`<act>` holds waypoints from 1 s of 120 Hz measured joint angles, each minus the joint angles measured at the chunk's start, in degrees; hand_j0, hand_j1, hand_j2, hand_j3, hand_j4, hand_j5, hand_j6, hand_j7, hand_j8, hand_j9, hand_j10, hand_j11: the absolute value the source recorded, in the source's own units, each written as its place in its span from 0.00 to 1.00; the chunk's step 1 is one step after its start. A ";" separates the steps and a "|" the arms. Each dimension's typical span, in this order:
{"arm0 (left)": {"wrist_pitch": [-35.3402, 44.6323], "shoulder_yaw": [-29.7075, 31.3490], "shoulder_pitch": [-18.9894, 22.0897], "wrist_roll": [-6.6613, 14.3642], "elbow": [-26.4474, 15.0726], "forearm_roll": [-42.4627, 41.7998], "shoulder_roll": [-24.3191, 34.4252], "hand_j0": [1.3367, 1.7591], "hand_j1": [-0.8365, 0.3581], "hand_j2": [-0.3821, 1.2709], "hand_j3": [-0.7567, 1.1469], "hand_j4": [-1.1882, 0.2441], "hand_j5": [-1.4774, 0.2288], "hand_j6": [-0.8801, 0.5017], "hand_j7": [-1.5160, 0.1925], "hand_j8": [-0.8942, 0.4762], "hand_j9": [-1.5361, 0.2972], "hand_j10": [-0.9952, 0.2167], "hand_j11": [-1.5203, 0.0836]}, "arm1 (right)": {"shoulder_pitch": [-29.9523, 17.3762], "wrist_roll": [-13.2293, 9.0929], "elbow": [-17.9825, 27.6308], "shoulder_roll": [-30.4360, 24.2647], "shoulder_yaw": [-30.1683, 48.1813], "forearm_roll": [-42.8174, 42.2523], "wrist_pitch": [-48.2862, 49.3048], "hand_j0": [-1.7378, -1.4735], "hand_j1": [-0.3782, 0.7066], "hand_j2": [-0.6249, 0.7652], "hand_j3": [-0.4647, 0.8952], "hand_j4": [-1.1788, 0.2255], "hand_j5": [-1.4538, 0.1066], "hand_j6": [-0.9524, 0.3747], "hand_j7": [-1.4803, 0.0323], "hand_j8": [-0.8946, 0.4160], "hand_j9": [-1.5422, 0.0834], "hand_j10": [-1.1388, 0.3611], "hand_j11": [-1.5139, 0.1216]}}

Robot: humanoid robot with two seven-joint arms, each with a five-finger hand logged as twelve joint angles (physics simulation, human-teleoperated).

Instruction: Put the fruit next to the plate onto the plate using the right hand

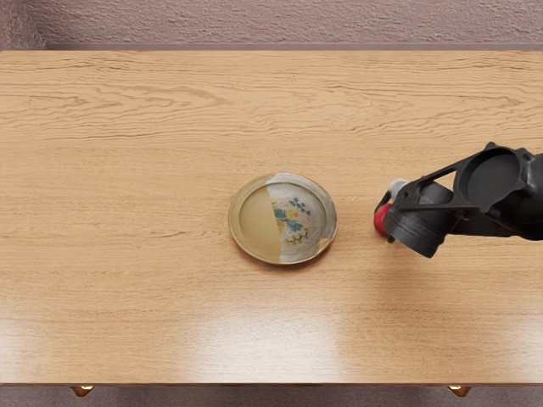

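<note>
A round plate (254, 222), half tan and half pale with a floral pattern, lies near the middle of the wooden table. To its right, a small red fruit (381, 220) rests on the table, mostly hidden behind my right hand (397, 212). The black right arm comes in from the right edge, and the hand sits directly over and against the fruit. Only a sliver of red and one pale fingertip show. The fruit lies about a hand's width from the plate rim.
The wooden table (170, 127) spans the whole view, with its far edge against a grey wall and its near edge at the bottom.
</note>
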 joint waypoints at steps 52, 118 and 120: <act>0.00 -0.02 0.01 -0.01 0.01 0.01 0.00 0.76 0.75 0.26 0.40 0.66 0.68 0.46 0.70 0.47 0.67 0.62 0.75 | 6.57 -0.28 2.29 -1.13 0.96 3.76 0.08 0.33 0.65 0.58 0.34 0.50 0.30 0.52 0.36 0.43 0.36 0.28 0.33; 0.00 -0.02 0.01 -0.01 0.01 0.01 0.00 0.76 0.75 0.26 0.40 0.66 0.68 0.46 0.70 0.47 0.67 0.62 0.75 | 23.46 -0.29 2.67 13.27 2.51 23.29 0.25 0.33 0.62 0.55 0.34 0.52 0.25 0.53 0.32 0.44 0.32 0.26 0.30; 0.00 -0.02 0.01 -0.01 0.00 0.01 0.00 0.76 0.75 0.26 0.40 0.66 0.68 0.46 0.70 0.47 0.67 0.62 0.75 | 23.59 -0.29 2.37 13.40 2.55 23.57 0.24 0.33 0.62 0.55 0.34 0.51 0.25 0.53 0.32 0.44 0.32 0.26 0.30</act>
